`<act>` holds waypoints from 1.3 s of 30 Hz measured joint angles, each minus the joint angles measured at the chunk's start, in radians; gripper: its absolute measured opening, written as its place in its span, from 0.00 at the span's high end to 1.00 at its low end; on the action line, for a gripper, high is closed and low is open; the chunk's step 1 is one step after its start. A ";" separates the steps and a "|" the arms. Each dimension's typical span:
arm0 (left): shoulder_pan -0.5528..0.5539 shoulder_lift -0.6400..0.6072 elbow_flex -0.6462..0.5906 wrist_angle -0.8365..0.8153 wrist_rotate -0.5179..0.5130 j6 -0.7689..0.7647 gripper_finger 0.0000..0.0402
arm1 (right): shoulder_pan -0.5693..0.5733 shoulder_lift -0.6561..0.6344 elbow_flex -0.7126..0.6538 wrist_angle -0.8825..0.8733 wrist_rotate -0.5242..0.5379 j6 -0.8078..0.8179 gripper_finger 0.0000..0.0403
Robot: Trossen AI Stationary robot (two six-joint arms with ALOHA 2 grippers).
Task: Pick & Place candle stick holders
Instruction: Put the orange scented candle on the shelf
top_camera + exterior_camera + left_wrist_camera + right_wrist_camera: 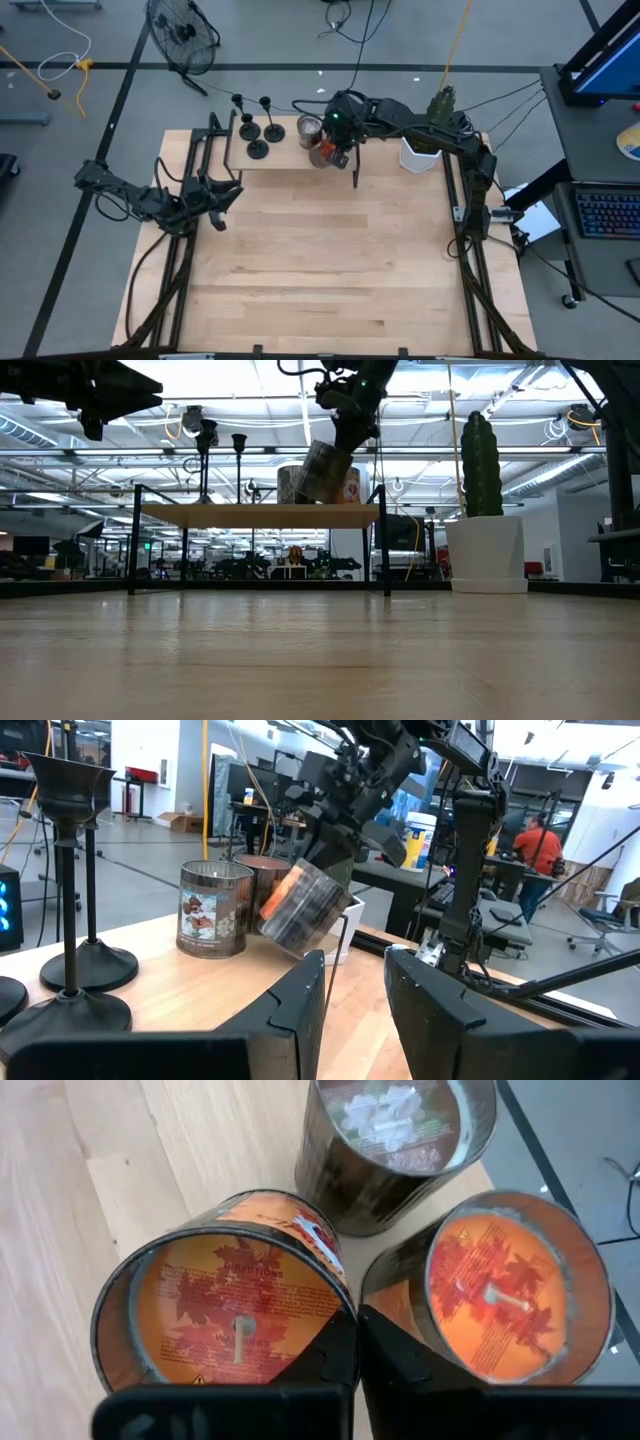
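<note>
A: High view: where are the holders [258,128] sitting?
B: Upper left of centre, on the shelf [272,156]; the left gripper [222,195] is waiting mid-left, fingers apart, empty.
A: Low view?
B: The right gripper [335,448], top centre, is clamping a tilted candle [322,472].
</note>
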 joint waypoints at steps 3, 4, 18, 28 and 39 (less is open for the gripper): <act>0.000 0.000 0.000 0.000 0.000 0.000 0.72 | -0.004 -0.001 -0.012 0.001 0.000 0.000 1.00; 0.000 0.000 0.000 0.000 0.000 0.000 0.72 | -0.005 -0.001 -0.017 0.004 0.000 0.001 1.00; 0.000 0.000 0.000 0.000 0.000 0.001 0.72 | -0.005 -0.002 -0.030 0.062 0.003 -0.020 0.98; 0.000 0.000 0.000 0.001 0.000 0.003 0.72 | -0.006 -0.002 -0.030 0.100 0.004 -0.036 0.88; 0.000 0.000 0.000 0.001 0.000 0.004 0.72 | -0.006 -0.002 -0.030 0.107 0.016 -0.063 0.86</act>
